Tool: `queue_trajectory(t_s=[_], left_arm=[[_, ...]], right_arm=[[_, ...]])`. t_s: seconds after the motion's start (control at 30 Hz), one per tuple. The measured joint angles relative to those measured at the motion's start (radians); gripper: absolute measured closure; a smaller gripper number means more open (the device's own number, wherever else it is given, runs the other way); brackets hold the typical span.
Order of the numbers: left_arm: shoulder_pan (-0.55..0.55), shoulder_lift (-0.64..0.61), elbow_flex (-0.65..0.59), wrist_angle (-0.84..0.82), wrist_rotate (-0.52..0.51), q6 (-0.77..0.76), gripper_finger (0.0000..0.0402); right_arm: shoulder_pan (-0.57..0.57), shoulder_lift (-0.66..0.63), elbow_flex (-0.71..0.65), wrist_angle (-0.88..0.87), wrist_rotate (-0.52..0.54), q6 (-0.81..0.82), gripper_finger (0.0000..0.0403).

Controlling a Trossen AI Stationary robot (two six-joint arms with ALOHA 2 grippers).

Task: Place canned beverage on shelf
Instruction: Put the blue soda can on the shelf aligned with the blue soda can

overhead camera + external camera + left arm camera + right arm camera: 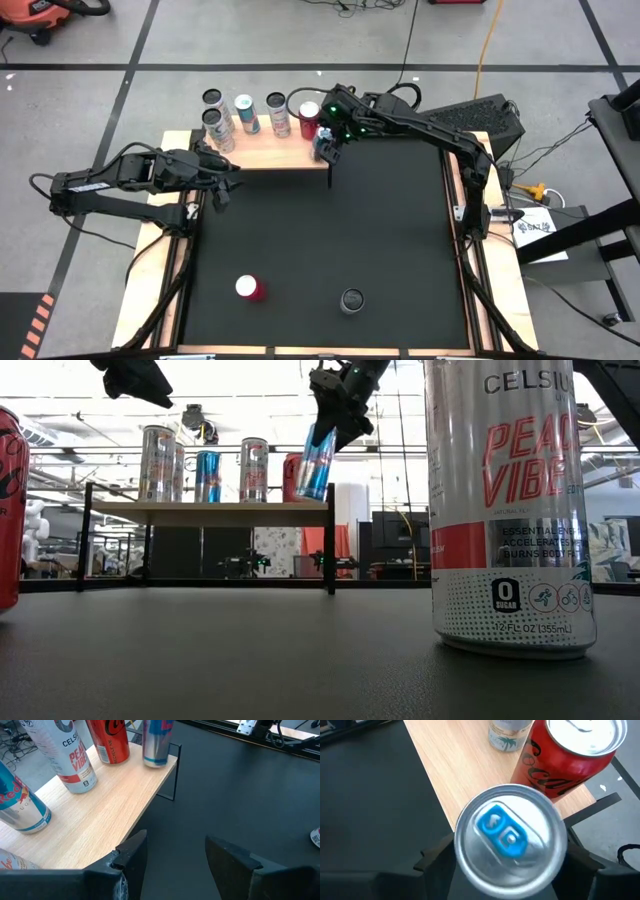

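Observation:
The shelf (265, 152) is a pale wood board on thin black legs at the table's far edge, with several cans standing on it, a red one (570, 755) nearest its right end. My right gripper (328, 432) is shut on a slim blue-and-silver can (316, 465) over the board's right near corner, beside the red can. My left gripper (222, 187) hangs open at the shelf's left near corner (100, 820), with nothing between its fingers. My right gripper pinches the can's upper wall (322, 440) just under the rim, one finger (435, 857) on each side of the top. The fingers slant down from above. The can is tilted, with its base (155, 762) at the board; whether it rests there I cannot tell.
A red can (248, 288) and a white Celsius can (351, 300) stand upright on the black table near its front edge. The black tabletop (330, 230) between them and the shelf is bare. Narrow wooden strips edge the table.

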Motion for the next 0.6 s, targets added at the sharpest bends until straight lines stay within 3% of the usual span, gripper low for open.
queue_trajectory(t_s=[0.4, 0.6], left_arm=[[0.0, 0.0, 0.0, 0.0, 0.0, 0.0, 0.0201], [0.0, 0.0, 0.0, 0.0, 0.0, 0.0, 0.0201]], right_arm=[[0.0, -0.003, 0.001, 0.051, 0.0, -0.013, 0.0136], [0.0, -0.003, 0.001, -0.004, 0.0, -0.044, 0.0136]])
